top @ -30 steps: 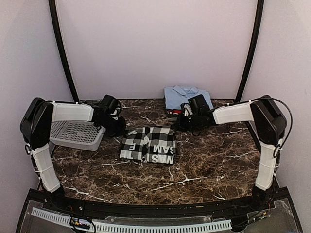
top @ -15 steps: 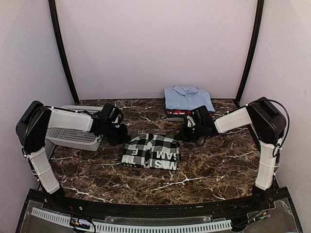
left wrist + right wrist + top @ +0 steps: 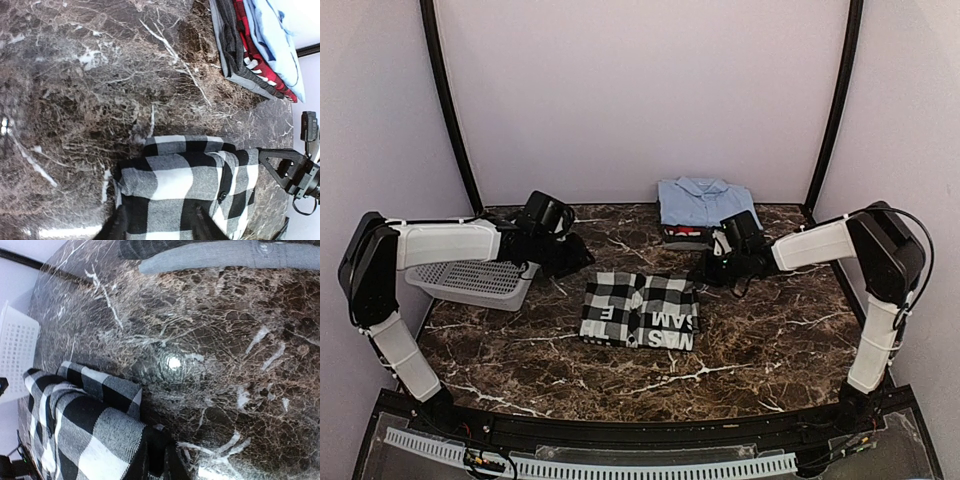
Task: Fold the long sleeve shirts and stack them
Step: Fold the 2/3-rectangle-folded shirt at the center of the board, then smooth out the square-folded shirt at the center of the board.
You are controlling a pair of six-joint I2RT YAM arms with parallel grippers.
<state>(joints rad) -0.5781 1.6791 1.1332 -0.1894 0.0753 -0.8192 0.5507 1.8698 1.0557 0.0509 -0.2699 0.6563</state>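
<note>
- The checked shirt [image 3: 640, 310] lies folded into a compact rectangle in the middle of the tabletop [image 3: 770, 345], with its white lettering toward the near edge. Nothing pins the near layers. I reckon a lift or drag from the far edge could let them slide apart and undo the fold.
- The left end effector [image 3: 582, 263] sits just beside the shirt's far-left corner. In its wrist view the fingers [image 3: 119, 227] stand apart, with checked cloth showing between them and nothing clamped. If they close from here, they might catch only the top layer and peel it off the rest.
- The right end effector [image 3: 708, 270] is at the far-right corner. Its fingers [image 3: 145, 460] are almost together and the cloth edge runs right up to them. I cannot tell whether a fold is pinched. If one side holds and the other does not, the shirt would likely twist or hang lopsided when raised.
- The grey basket [image 3: 470, 280] sits under the left forearm, so a wide swing of that arm could knock it.
- At the back, the light blue shirt [image 3: 705, 200] rests on the red shirt [image 3: 682, 232], near the right end effector. A low carry could shove or rumple that stack, and an off-centre drop would leave the checked shirt overhanging.
</note>
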